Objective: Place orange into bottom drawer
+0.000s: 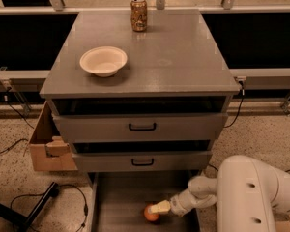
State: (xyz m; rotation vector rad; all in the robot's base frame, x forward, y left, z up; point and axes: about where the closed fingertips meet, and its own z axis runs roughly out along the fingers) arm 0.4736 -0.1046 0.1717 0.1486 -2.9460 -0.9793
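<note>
The orange point(150, 214) lies low inside the open bottom drawer point(121, 197), a wide grey tray pulled out under the cabinet. My gripper point(159, 208) reaches in from the right on the white arm point(251, 192) and sits right against the orange's right side, over the drawer floor. The orange seems to rest on or just above the floor. The two upper drawers point(142, 127) with black handles are closed.
A cream bowl point(103, 61) and a gold-brown can point(138, 14) stand on the cabinet top. A cardboard box point(46, 146) sits on the floor to the left. Black cables point(63, 192) and a black bar lie at lower left.
</note>
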